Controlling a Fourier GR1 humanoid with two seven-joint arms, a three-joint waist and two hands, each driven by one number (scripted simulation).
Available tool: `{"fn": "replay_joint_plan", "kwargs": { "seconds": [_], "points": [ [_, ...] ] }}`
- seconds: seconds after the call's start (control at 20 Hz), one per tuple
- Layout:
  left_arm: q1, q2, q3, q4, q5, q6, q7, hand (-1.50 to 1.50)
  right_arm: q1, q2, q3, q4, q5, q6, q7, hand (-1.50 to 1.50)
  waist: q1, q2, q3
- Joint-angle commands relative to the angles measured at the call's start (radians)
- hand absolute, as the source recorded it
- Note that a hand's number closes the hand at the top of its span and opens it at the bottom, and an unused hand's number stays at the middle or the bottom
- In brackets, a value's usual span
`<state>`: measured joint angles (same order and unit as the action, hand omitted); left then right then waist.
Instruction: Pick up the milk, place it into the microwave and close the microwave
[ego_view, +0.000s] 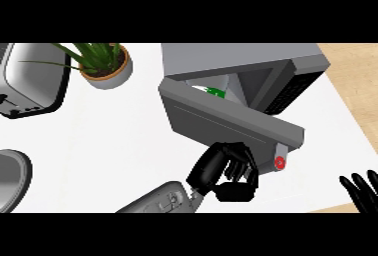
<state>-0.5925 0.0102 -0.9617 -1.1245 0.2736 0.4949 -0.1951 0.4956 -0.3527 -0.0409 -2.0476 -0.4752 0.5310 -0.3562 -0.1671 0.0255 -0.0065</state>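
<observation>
Inside the microwave (258, 70), milk (212, 91) sat just behind the half-open door (229, 122). Left hand (230, 172) held nothing, fingers curled against door's outer face. Right hand (362, 190) rested open right of microwave. Judged: placing done, closing left.

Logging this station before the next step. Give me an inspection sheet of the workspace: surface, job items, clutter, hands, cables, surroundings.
Surface: white counter, light wood edge at far right.
Job's things: microwave with its door partly open; something green and white shows inside through the gap, probably the milk.
Clutter: potted plant at the back, toaster at far left, a round metal item at the left edge.
Hands: left hand against the door's outer face, fingers curled; right hand resting at the lower right, fingers up.
Cables: nothing seen.
Surroundings: nothing seen beyond the counter.
</observation>
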Motion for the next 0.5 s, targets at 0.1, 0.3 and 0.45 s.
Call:
{"fn": "replay_joint_plan", "kwargs": {
  "seconds": [0.1, 0.3, 0.45],
  "points": [
    [-0.169, -0.010, 0.049, 0.071, 0.120, 0.077, -0.002, 1.50, 0.006, -0.018, -0.006, -0.062, -0.050, -0.023, 0.059, -1.50, -0.030, 0.008, 0.002],
    [-0.222, -0.010, 0.068, 0.155, 0.169, 0.092, -0.043, 1.50, 0.015, -0.028, 0.001, -0.124, -0.087, -0.053, 0.115, -1.50, -0.036, 0.016, 0.001],
    [-0.269, -0.010, 0.084, 0.200, 0.223, 0.082, -0.057, 1.50, 0.025, -0.032, 0.010, -0.142, -0.086, -0.056, 0.132, -1.50, -0.053, 0.021, 0.002]
  ]
}}
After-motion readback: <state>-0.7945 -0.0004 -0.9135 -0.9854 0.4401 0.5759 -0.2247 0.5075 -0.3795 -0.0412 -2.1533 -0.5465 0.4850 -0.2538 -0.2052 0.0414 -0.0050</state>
